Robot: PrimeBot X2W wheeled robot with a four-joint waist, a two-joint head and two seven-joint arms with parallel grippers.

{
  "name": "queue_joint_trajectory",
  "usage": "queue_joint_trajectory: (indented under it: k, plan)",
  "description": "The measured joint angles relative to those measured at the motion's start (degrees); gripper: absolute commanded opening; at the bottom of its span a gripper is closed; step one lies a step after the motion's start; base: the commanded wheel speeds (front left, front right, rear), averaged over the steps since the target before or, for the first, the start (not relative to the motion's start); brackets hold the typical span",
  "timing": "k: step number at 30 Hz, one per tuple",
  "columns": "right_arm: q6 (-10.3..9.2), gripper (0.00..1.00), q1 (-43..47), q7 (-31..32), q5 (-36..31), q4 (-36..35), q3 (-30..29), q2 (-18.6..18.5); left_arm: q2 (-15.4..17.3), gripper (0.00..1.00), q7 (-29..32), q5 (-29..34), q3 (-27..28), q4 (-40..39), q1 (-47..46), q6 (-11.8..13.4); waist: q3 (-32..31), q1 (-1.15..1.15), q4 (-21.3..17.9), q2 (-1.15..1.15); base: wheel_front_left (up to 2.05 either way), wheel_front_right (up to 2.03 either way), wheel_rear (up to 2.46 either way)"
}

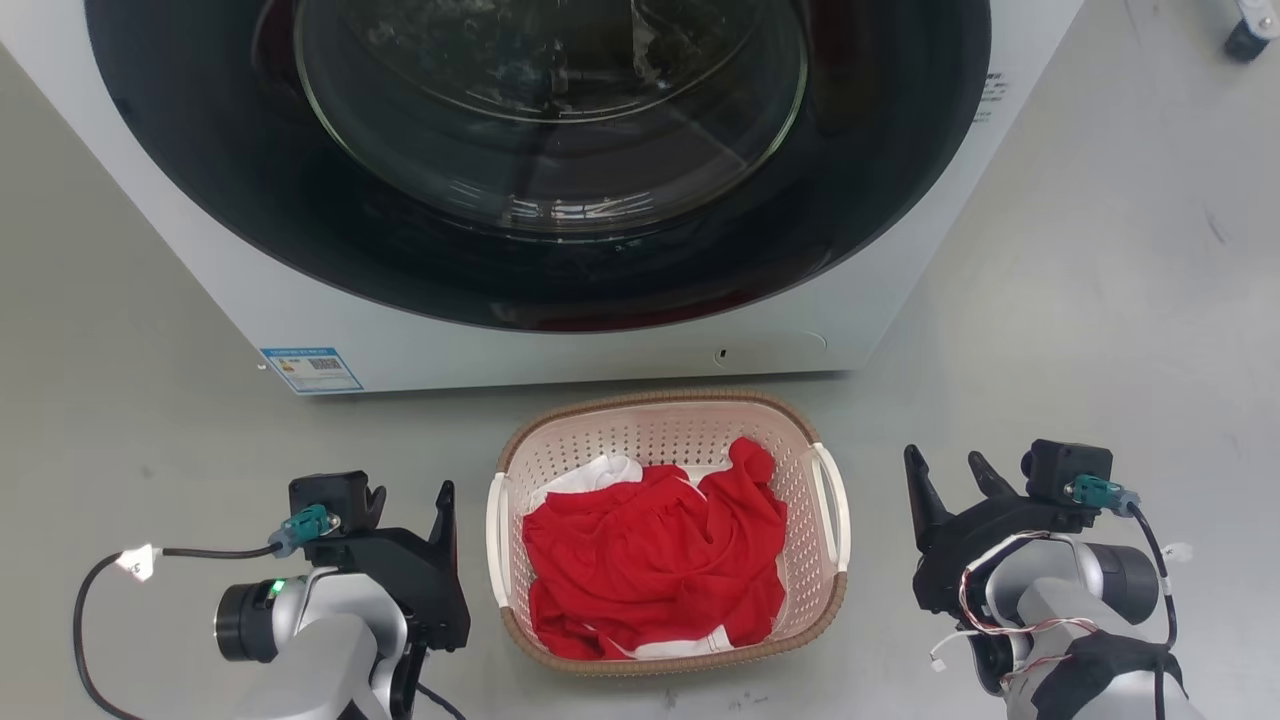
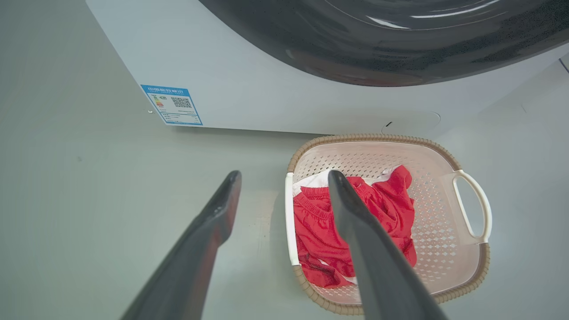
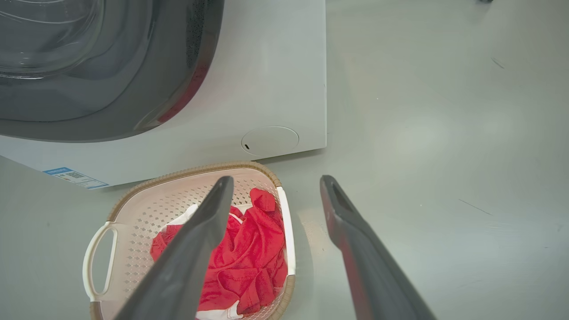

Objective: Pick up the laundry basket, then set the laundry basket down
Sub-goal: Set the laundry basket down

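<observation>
The laundry basket stands on the grey floor just in front of the washing machine. It is cream, with perforated walls, a brown woven-look rim and a white handle on each side. Red clothes and a bit of white cloth fill it. My left gripper hangs open to the left of the basket, clear of the left handle. On the other side, my right gripper is open too, a short way from the right handle. The left wrist view shows the left gripper beside the basket. The right wrist view shows the right gripper and the basket.
The white washing machine with its dark round glass door stands right behind the basket. A blue label is at its lower left corner. A dark caster shows at the far top right. Open grey floor lies on both sides.
</observation>
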Motion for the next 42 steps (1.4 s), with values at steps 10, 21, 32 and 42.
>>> queue_joint_trajectory:
  k: [10, 21, 32, 42]
  plan:
    - [-1.87, 1.0, 5.38, -0.01, -1.97, -8.15, -1.79, -1.66, 1.35, 1.0, -0.01, 1.18, 1.33, -6.35, 3.89, 1.76, -5.51, 0.0, 0.36, 0.0, 0.0, 0.0, 0.0]
    - [-4.22, 1.0, 13.66, 0.0, -6.06, -19.54, -2.46, -4.04, 3.15, 1.0, -0.01, 5.19, 2.56, -17.33, 11.49, 4.6, -10.61, 0.0, 0.62, 0.0, 0.0, 0.0, 0.0]
    - [-7.0, 1.0, 23.18, -0.01, -9.56, -34.31, -4.66, -6.37, 5.28, 1.0, -0.02, 9.56, 5.19, -31.28, 21.45, 7.22, -14.57, 0.0, 0.89, 0.0, 0.0, 0.0, 0.0]
    - [-8.67, 1.0, 33.09, -0.02, -12.16, -45.82, -7.22, -7.44, 6.55, 1.0, -0.02, 13.34, 7.88, -43.88, 31.75, 8.5, -16.82, 0.0, 1.02, 0.0, 0.0, 0.0, 0.0]
